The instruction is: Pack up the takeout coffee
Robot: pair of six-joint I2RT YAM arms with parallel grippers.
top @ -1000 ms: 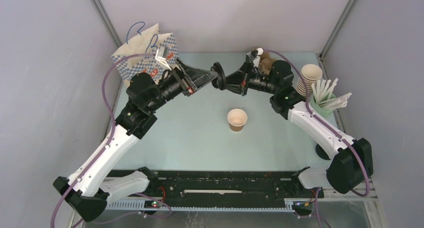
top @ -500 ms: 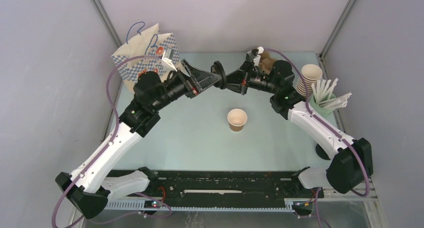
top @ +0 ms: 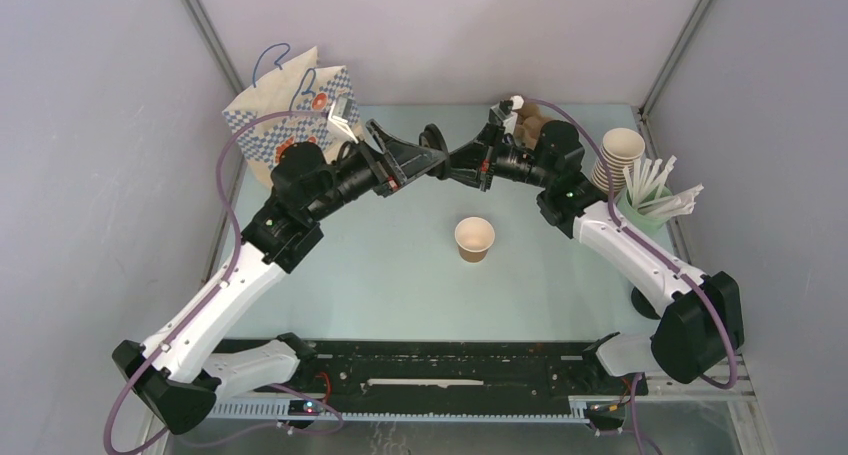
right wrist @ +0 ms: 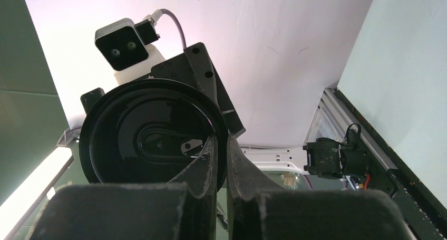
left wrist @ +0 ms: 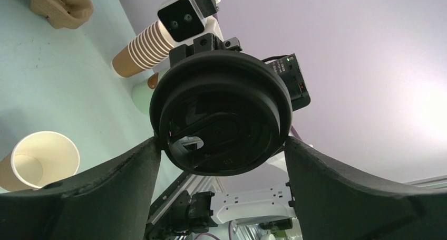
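Here, pale mint tabletop, one open paper cup, lilac-grey walls around.

text: none legible | paper bag: red print, unreadable

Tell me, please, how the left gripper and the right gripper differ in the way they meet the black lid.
The right gripper is shut, pinching the black lid by its rim; the left gripper is open, not clamping it. The right gripper's fingers cross the lid's thickness, while the left gripper's fingers stand on either side of its full width. Both are raised above the table, facing each other at the same lid.
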